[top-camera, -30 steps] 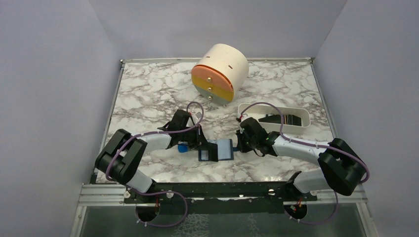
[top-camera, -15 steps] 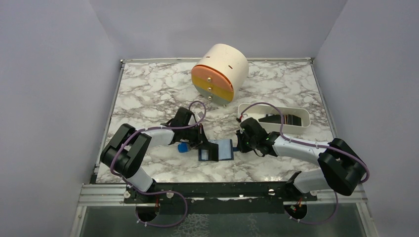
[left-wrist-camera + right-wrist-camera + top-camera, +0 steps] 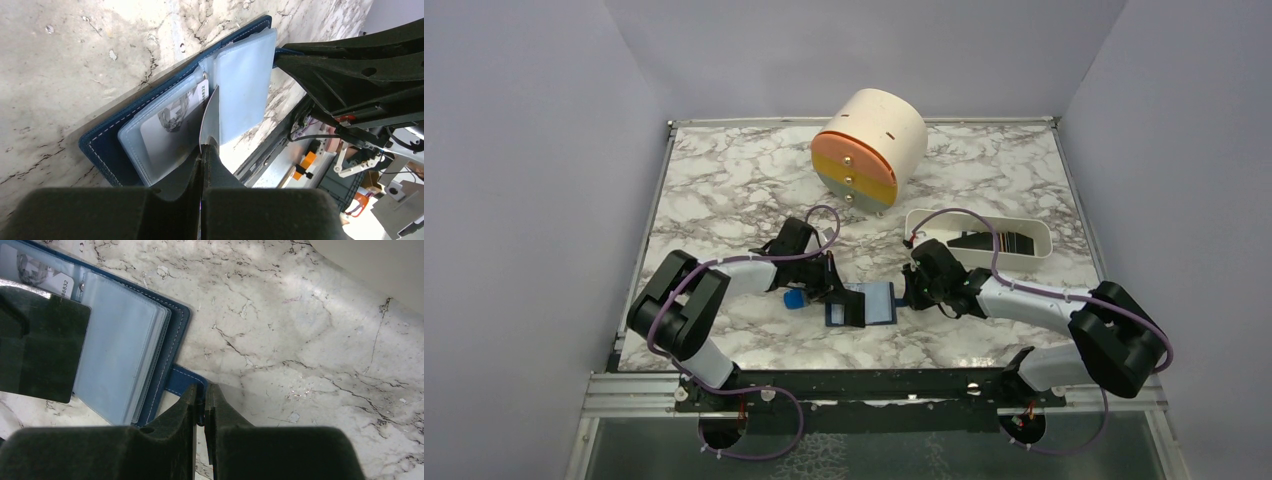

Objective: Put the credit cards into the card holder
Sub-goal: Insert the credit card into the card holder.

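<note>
The card holder [image 3: 879,303] lies open on the marble, navy outside with pale blue-grey sleeves. My left gripper [image 3: 829,284] is shut on a credit card [image 3: 210,117], held on edge over the holder's [image 3: 107,150] left half. That credit card [image 3: 40,340] looks dark in the right wrist view. Another card [image 3: 167,122] with printed digits sits inside a clear sleeve. My right gripper [image 3: 204,390] is shut on the holder's snap tab [image 3: 182,380] at the right edge of the card holder [image 3: 172,335], low against the table.
A small bright blue block [image 3: 794,299] lies just left of the holder beside my left wrist. A white oblong tray [image 3: 929,215] with dark items stands behind the right arm. A white drum with an orange and yellow face [image 3: 869,147] stands at the back.
The left arm's elbow has shifted slightly away from the near edge. Both grippers stay where they were at the holder, still shut.
</note>
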